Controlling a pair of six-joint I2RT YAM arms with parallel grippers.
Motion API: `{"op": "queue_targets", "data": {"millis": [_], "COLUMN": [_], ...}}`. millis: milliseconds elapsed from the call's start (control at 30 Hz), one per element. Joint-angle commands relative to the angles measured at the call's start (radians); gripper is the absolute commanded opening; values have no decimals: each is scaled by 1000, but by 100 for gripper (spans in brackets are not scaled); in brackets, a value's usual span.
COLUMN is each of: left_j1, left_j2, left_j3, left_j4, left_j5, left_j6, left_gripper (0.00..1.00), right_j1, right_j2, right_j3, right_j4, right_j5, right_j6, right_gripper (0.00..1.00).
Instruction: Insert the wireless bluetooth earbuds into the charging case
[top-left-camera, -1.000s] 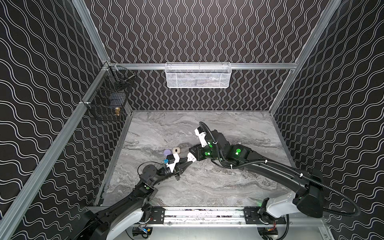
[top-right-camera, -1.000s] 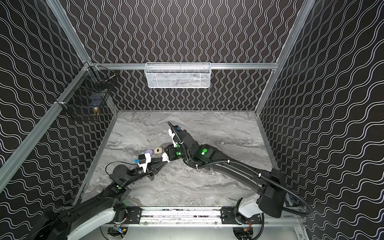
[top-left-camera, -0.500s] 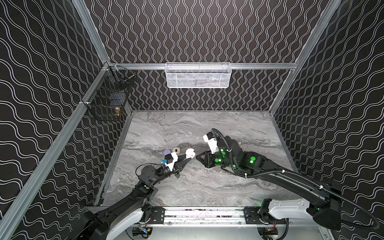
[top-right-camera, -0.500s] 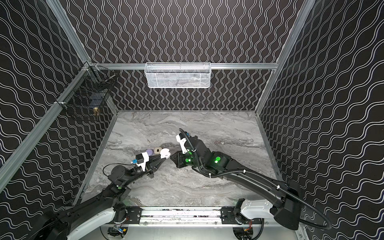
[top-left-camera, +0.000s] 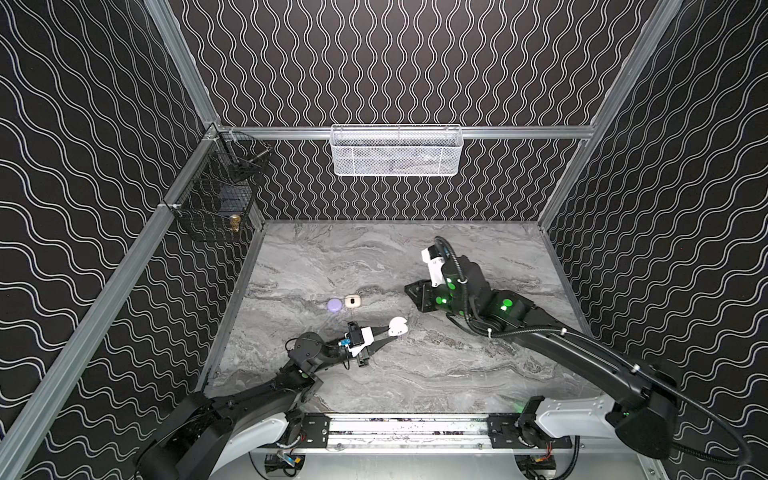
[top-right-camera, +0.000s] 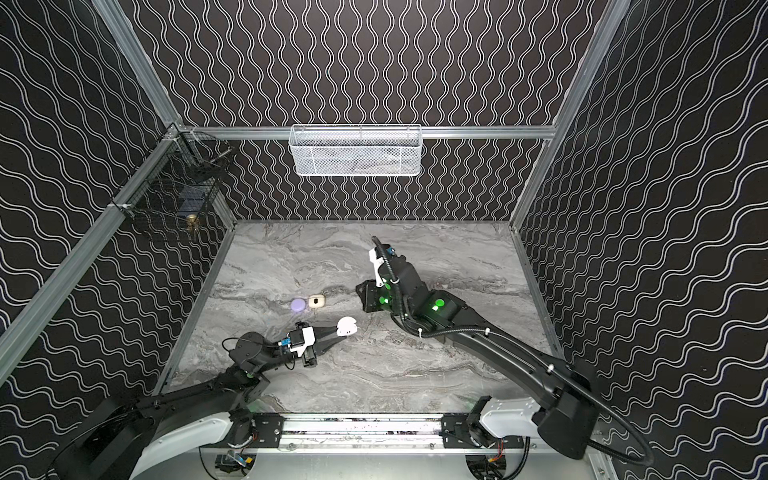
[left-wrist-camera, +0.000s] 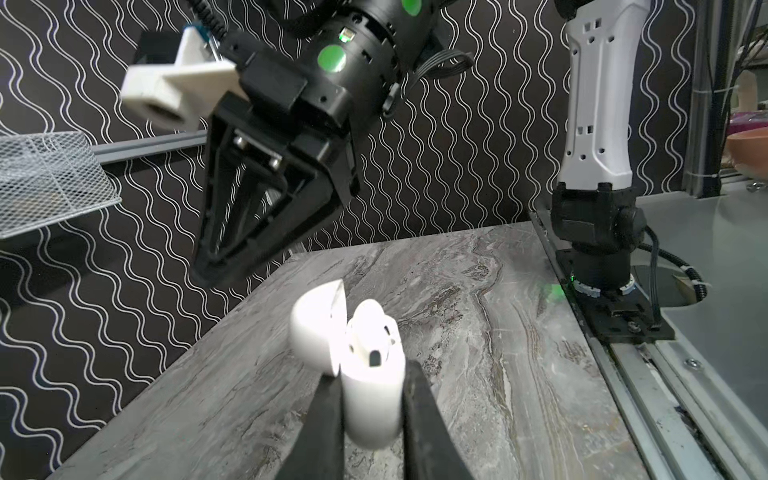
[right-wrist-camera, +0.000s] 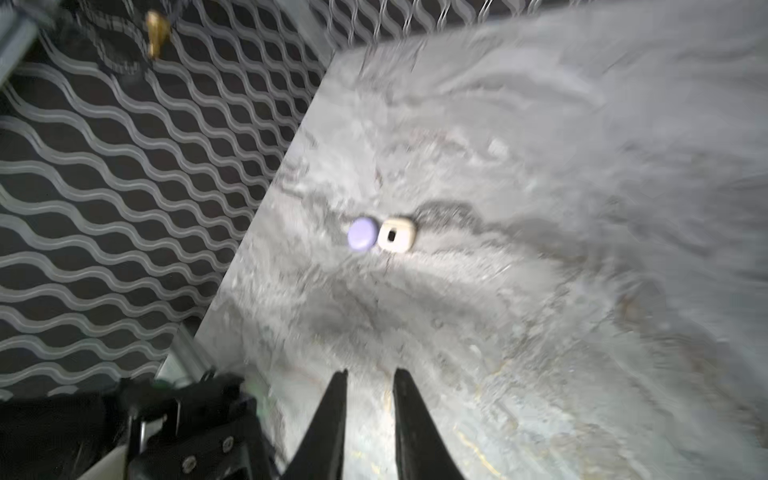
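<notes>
My left gripper (top-left-camera: 392, 332) (top-right-camera: 341, 331) (left-wrist-camera: 371, 370) is shut on the white charging case (top-left-camera: 397, 326) (top-right-camera: 346, 326) (left-wrist-camera: 372, 399), held well above the marble table, left of centre. Its lid (left-wrist-camera: 320, 324) stands open. In the left wrist view a white earbud (left-wrist-camera: 372, 328) sits in the case. My right gripper (top-left-camera: 415, 293) (top-right-camera: 365, 297) (right-wrist-camera: 370, 371) hangs to the right of the case, well apart from it. Its fingers stand a little apart with only table showing between them.
A lavender case (top-left-camera: 335, 305) (right-wrist-camera: 361, 235) and a cream case (top-left-camera: 352, 301) (right-wrist-camera: 397, 235) lie side by side on the table behind the left gripper. A white mesh basket (top-left-camera: 397, 151) hangs on the back wall, a black wire basket (top-left-camera: 216, 195) on the left wall.
My right gripper, which was at the white case a second ago, has drawn back to the right and away from it. The left gripper still holds the case in about the same place.
</notes>
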Motion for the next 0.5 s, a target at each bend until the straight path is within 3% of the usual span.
{"op": "queue_targets", "data": {"millis": [0, 467], "left_j1": [-1, -3], "left_j2": [6, -29], "left_j3": [0, 16], "left_j4": [32, -60], "left_j5": [3, -47], "left_j6": [42, 51], "left_gripper": [0, 0], "right_j1": [-3, 4], "right_j2": [29, -32], "right_j3": [14, -114], "right_j4": [-6, 79], "right_j5": [-124, -339], "right_j6": [-31, 5], "right_gripper": [24, 24]}}
